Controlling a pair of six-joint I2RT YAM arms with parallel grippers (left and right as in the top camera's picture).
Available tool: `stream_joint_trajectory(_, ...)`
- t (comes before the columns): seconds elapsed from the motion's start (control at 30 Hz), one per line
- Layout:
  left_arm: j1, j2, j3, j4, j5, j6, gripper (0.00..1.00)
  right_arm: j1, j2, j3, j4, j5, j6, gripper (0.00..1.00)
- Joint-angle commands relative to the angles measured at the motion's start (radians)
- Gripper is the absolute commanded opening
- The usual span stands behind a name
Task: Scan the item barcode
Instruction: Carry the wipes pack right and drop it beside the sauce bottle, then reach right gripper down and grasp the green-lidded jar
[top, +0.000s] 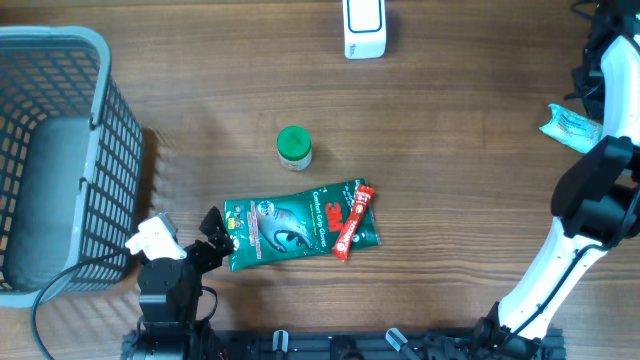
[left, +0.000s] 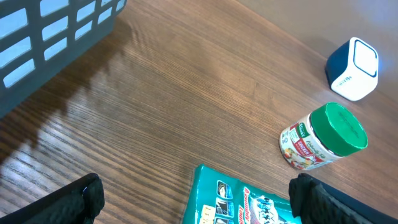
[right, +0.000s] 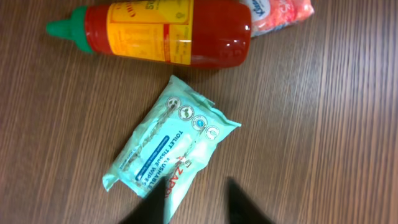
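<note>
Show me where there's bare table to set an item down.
Widest free patch: between the jar and the wipes pack, in front of the scanner. A narrower one lies between basket and jar. Crowded: around the green packet and the right edge.

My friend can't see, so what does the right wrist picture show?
A pale teal wipes packet lies flat on a wooden table, with a red sauce bottle on its side beyond it. The right gripper hovers at the packet's near edge, fingers apart.
</note>
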Motion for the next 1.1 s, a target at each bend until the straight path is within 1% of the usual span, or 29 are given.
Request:
stream_joint_trajectory(0.0,0.006,-0.005,0.000,-0.003,0.009,-0.005,1.00,0.024,-0.021,0.002,-0.004,0.020,-0.055,0.55)
stream_joint_trajectory(0.03,0.006,-0.005,0.000,-0.003,0.009,-0.005,1.00,0.040,-0.032,0.007,-0.012,0.020,-0.070,0.61)
stream_joint_trajectory(0.07,0.006,-0.005,0.000,-0.003,0.009,-0.005,1.00,0.053,-0.045,0.010,-0.022,0.015,-0.079,0.79)
stream_joint_trajectory(0.1,0.006,-0.005,0.000,-0.003,0.009,-0.005,1.00,0.069,-0.063,0.010,-0.032,0.003,-0.077,0.89)
stream_joint_trajectory(0.13,0.006,-0.005,0.000,-0.003,0.009,-0.005,1.00,0.097,-0.095,0.010,-0.042,-0.040,-0.076,0.94)
stream_joint_trajectory(0.2,0.006,-0.005,0.000,-0.003,0.009,-0.005,1.00,0.165,-0.158,0.010,-0.060,-0.162,-0.076,0.98)
stream_joint_trajectory(0.3,0.006,-0.005,0.000,-0.003,0.009,-0.005,1.00,0.278,-0.210,0.010,-0.061,-0.275,-0.079,1.00)
stream_joint_trajectory(0.37,0.006,-0.005,0.000,-0.003,0.009,-0.005,1.00,0.385,-0.212,0.010,-0.053,-0.360,-0.135,1.00)
stream_joint_trajectory(0.47,0.006,-0.005,0.000,-0.003,0.009,-0.005,1.00,0.541,-0.184,0.002,-0.048,-0.540,-0.429,1.00)
stream_joint_trajectory(0.5,0.006,-0.005,0.000,-0.003,0.009,-0.005,1.00,0.590,-0.176,0.002,-0.066,-0.594,-0.482,1.00)
stream_joint_trajectory(0.53,0.006,-0.005,0.000,-0.003,0.009,-0.005,1.00,0.635,-0.169,0.002,-0.075,-0.631,-0.502,1.00)
stream_joint_trajectory(0.6,0.006,-0.005,0.000,-0.003,0.009,-0.005,1.00,0.717,-0.169,0.002,-0.066,-0.648,-0.487,1.00)
stream_joint_trajectory(0.73,0.006,-0.005,0.000,-0.003,0.009,-0.005,1.00,0.849,-0.169,0.002,0.019,-0.662,-0.363,1.00)
stream_joint_trajectory(0.8,0.006,-0.005,0.000,-0.003,0.009,-0.005,1.00,0.897,-0.169,0.002,0.060,-0.655,-0.364,1.00)
stream_joint_trajectory(0.83,0.006,-0.005,0.000,-0.003,0.009,-0.005,1.00,0.923,-0.168,0.002,0.085,-0.640,-0.304,1.00)
stream_joint_trajectory(0.9,0.006,-0.005,0.000,-0.003,0.009,-0.005,1.00,0.949,-0.156,0.001,0.045,-0.640,0.046,1.00)
stream_joint_trajectory(0.93,0.006,-0.005,0.000,-0.003,0.009,-0.005,1.00,0.960,-0.144,0.001,0.002,-0.643,0.311,1.00)
stream_joint_trajectory(0.97,0.006,-0.005,0.000,-0.003,0.009,-0.005,1.00,0.970,-0.131,0.001,-0.006,-0.637,0.464,1.00)
stream_joint_trajectory(1.0,0.006,-0.005,0.000,-0.003,0.009,-0.005,1.00,0.978,-0.111,0.001,0.024,-0.631,0.583,1.00)
stream_joint_trajectory(1.07,0.006,-0.005,0.000,-0.003,0.009,-0.005,1.00,0.981,-0.074,0.001,0.100,-0.653,0.636,1.00)
